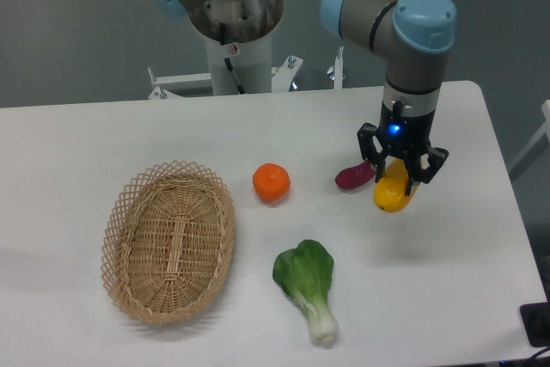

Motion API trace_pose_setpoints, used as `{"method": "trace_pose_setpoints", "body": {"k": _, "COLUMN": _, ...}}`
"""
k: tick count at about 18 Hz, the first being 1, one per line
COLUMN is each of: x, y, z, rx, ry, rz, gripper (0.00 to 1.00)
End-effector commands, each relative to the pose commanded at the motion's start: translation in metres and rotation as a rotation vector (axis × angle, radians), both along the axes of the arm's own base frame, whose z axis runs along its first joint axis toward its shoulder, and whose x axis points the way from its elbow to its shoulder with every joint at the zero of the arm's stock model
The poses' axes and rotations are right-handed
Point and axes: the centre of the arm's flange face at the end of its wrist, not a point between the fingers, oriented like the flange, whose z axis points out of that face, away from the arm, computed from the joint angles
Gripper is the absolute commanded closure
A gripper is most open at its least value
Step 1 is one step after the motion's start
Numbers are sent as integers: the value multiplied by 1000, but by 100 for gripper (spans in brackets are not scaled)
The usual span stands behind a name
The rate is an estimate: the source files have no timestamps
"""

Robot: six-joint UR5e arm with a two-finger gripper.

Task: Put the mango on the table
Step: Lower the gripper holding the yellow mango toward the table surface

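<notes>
The mango (pixel 393 196), a small yellow oval fruit, is over the right side of the white table (pixel 103 135). My gripper (pixel 395 180) points down at a slight tilt over it, with one finger on each side of its upper half, closed against it. The mango's lower end is well above the table top. The dark purple-red oblong item (pixel 354 176) lies just left of the mango, well below the left finger.
A round orange (pixel 271 182) sits mid-table. A woven wicker basket (pixel 168 241) stands at the left with nothing in it. A green leafy vegetable (pixel 307 283) lies in front. The table's right edge is near the gripper.
</notes>
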Motion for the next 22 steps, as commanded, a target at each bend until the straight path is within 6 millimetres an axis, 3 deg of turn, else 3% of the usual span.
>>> {"method": "trace_pose_setpoints", "body": {"k": 9, "x": 1, "y": 8, "z": -18, "rx": 0, "ry": -7, "rz": -4, "gripper": 60}}
{"method": "trace_pose_setpoints", "body": {"k": 13, "x": 7, "y": 24, "z": -48, "rx": -5, "ry": 16, "rz": -24, "gripper": 60}}
{"method": "trace_pose_setpoints", "body": {"k": 17, "x": 8, "y": 27, "z": -70, "rx": -90, "ry": 43, "rz": -17, "gripper": 60}}
{"method": "trace_pose_setpoints", "body": {"k": 22, "x": 14, "y": 49, "z": -102, "rx": -72, "ry": 43, "rz": 36, "gripper": 60}}
